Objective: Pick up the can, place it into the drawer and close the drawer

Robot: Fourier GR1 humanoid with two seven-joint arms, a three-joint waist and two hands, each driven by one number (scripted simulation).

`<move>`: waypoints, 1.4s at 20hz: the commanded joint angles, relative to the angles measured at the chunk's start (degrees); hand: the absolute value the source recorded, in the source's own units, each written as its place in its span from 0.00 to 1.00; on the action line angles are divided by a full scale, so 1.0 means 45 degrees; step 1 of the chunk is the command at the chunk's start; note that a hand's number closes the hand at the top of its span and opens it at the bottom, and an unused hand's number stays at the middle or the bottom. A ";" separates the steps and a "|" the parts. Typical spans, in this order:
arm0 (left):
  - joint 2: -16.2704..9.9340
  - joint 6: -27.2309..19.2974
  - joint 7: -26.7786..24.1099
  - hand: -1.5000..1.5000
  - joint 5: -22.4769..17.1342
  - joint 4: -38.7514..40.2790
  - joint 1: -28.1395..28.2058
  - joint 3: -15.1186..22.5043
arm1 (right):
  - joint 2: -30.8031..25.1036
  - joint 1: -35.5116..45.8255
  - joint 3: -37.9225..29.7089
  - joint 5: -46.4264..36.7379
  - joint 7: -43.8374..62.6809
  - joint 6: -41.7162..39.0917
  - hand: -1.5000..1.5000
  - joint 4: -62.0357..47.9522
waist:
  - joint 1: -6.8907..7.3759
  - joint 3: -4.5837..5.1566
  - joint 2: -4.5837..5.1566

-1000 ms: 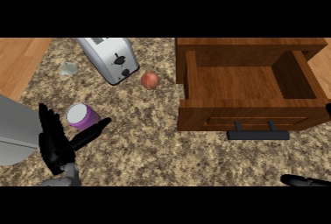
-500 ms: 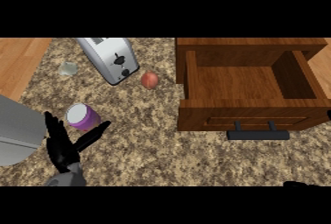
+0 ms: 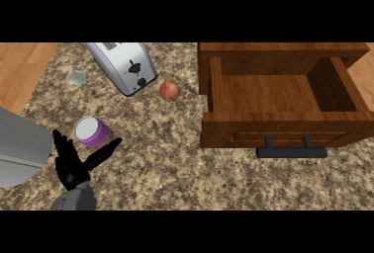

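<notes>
Left hand (image 3: 73, 170) fingers spread just below purple can (image 3: 93, 132); toaster (image 3: 122, 66), onion (image 3: 168, 90) between can and open drawer (image 3: 281, 129).

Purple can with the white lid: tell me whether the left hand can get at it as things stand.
Probably yes. The left hand is open just below the purple can with the white lid, thumb spread to the can's right; only bare speckled stone counter lies between them.

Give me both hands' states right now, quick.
Left hand: open, fingers straight, just below the purple can, holding nothing.
Right hand: not in view.
</notes>
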State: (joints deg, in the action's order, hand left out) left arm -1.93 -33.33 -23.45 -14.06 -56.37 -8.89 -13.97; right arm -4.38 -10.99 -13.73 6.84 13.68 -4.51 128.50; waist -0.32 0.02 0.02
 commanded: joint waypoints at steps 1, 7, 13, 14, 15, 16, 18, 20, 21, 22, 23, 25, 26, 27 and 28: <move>-0.0121 0.0842 -0.1521 0.00 -0.0711 0.2075 -0.0398 -0.0940 | -0.0212 -0.0203 -0.0355 0.0299 0.0508 -0.0298 0.00 0.0376 | -0.0017 0.0004 0.0005; -0.0740 0.1057 -0.2007 0.00 -0.0976 0.3871 -0.1702 -0.1207 | -0.0490 0.0494 -0.1034 0.0458 0.0653 -0.0393 0.00 -0.0280 | -0.0005 0.0001 0.0004; -0.1624 0.2119 -0.3263 0.00 -0.1353 0.6409 -0.3176 -0.1866 | -0.0106 0.0502 -0.0189 0.0117 0.1372 -0.0226 0.00 0.0836 | -0.0054 0.0007 0.0015; -0.1801 0.2434 -0.3739 0.00 -0.1444 0.7165 -0.3352 -0.2085 | -0.0400 0.0501 -0.1019 0.0764 0.1270 -0.0360 0.00 0.0704 | -0.0086 0.0009 0.0024; -0.1470 0.2447 -0.3887 0.00 -0.1368 0.7337 -0.3527 -0.1879 | -0.0212 0.1177 -0.0412 -0.0181 0.0790 -0.0096 0.00 -0.0194 | -0.0047 0.0008 0.0030; -0.1829 0.2808 -0.3531 0.00 -0.1357 0.6718 -0.3092 -0.1698 | -0.0456 0.1370 -0.0683 -0.0008 0.0822 -0.0186 0.00 -0.0305 | -0.0006 0.0003 0.0015; -0.2121 0.3411 -0.3429 0.00 -0.1266 0.8174 -0.4224 -0.1802 | -0.0162 0.0968 -0.0420 -0.0132 0.0576 -0.0290 0.00 -0.0406 | -0.0129 0.0016 0.0061; -0.2131 0.3602 -0.3543 0.00 -0.1129 0.8492 -0.4523 -0.1673 | -0.0555 0.1018 -0.1111 0.0596 0.0261 -0.0669 0.00 -0.0555 | -0.0173 0.0015 0.0063; -0.2177 0.3442 -0.3536 0.00 -0.1144 0.8359 -0.4700 -0.1668 | -0.0820 0.1368 -0.1499 0.0820 0.0363 -0.0659 0.00 -0.1056 | -0.0124 0.0010 0.0052; -0.2142 0.4463 -0.4132 1.00 -0.1267 0.8644 -0.4273 -0.1749 | -0.0398 0.1326 -0.0774 0.0375 0.0871 -0.0296 0.00 -0.0207 | -0.0126 0.0017 0.0056; -0.1803 0.4259 -0.4262 1.00 -0.1312 0.8807 -0.4554 -0.1779 | -0.0119 0.1544 -0.0318 -0.0492 0.0380 -0.0055 0.00 -0.0784 | -0.0108 0.0017 0.0065; -0.1933 0.4815 -0.4153 1.00 -0.1404 0.8781 -0.4591 -0.1754 | -0.0491 0.1449 -0.1079 0.0480 0.0682 -0.0328 0.00 -0.0711 | -0.0110 0.0011 0.0048; -0.2557 0.5293 -0.3947 1.00 -0.1439 0.9075 -0.4996 -0.1895 | -0.0499 0.2041 -0.0805 0.0128 0.1024 0.0048 0.00 -0.0667 | -0.0142 0.0020 0.0078; -0.2133 0.4703 -0.4532 1.00 -0.1355 0.9408 -0.5340 -0.1931 | -0.0616 0.1564 -0.0996 0.0353 0.0985 -0.0259 0.00 -0.0276 | -0.0225 0.0023 0.0087; -0.2725 0.5755 -0.4660 1.00 -0.1443 0.9499 -0.4817 -0.2028 | -0.0040 0.1063 -0.0363 -0.0449 0.0408 -0.0154 0.00 -0.0005 | -0.0213 0.0025 0.0091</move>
State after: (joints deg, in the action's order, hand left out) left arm -11.92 -12.16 -42.22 -20.19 -16.44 -30.02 -22.34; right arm -5.92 -4.76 -16.90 7.17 17.11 -5.33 127.14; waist -1.03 0.10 0.32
